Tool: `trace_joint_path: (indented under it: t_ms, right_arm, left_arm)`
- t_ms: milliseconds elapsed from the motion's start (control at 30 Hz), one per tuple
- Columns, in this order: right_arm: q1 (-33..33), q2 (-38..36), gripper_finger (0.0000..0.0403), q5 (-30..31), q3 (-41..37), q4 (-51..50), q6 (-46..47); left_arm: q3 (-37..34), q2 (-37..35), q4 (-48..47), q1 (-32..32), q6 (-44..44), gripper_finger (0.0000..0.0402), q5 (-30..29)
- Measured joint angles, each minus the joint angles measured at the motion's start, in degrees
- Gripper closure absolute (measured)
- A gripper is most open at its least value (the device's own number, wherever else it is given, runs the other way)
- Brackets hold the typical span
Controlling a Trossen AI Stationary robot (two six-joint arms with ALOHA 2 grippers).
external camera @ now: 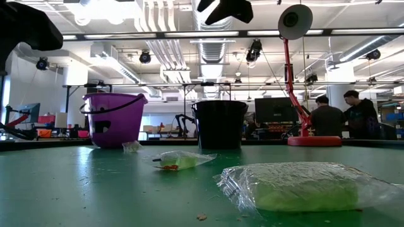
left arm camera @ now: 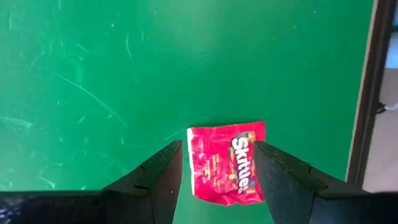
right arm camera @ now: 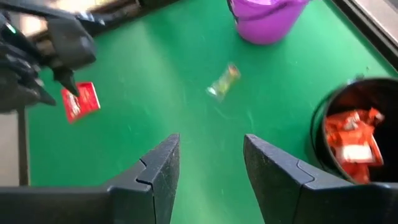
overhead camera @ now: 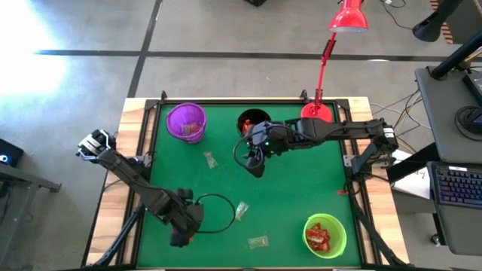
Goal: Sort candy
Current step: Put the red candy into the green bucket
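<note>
The table (overhead camera: 286,188) is green. At its far side stand a purple cup (overhead camera: 186,120) and a black cup (overhead camera: 252,122); near right, a lime-green cup (overhead camera: 325,235). A red candy packet (left arm camera: 226,162) bears white lettering.

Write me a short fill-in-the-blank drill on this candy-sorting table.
1. The left claw hangs open over a ___ Skittles packet.
2. The right claw is open beside the ___ cup, which holds orange-red candy.
3. The cup at the table's near right corner is ___.

Missing words: red; black; green
</note>
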Motion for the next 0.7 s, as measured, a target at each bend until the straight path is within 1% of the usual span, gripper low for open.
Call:
trace_joint_path:
  t_ms: [167, 233, 367, 433, 567, 700]
  right_arm:
    - [0.5, 0.0, 0.0237, 0.0, 0.0, -6.6, -0.1]
    - [0.6, 0.0, 0.0238, 0.0, -0.1, -8.9, -0.1]
    - [1.3, 0.0, 0.0237, 0.1, -0.2, -12.5, -0.3]
    - [1.9, 0.0, 0.0236, 0.0, -0.2, -13.4, -0.7]
    - [2.6, 0.0, 0.0239, 0.0, -0.2, -13.7, -1.2]
    - [2.6, 0.0, 0.0237, 0.0, -0.2, -13.8, -1.3]
  left_arm:
    - [-0.8, 0.0, 3.7, 0.0, -1.4, 0.0221, 0.0]
    - [-2.0, 0.0, 6.6, -0.1, -3.9, 0.0221, 0.0]
    - [-5.5, 0.0, 6.8, -1.2, -8.7, 0.0221, 1.5]
    - [-7.4, 0.0, 6.8, -1.9, -11.0, 0.0221, 2.6]
    - [-9.6, 0.0, 8.0, -2.9, -13.6, 0.0221, 7.1]
    - [-9.7, 0.0, 10.0, -4.2, -13.4, 0.0221, 7.3]
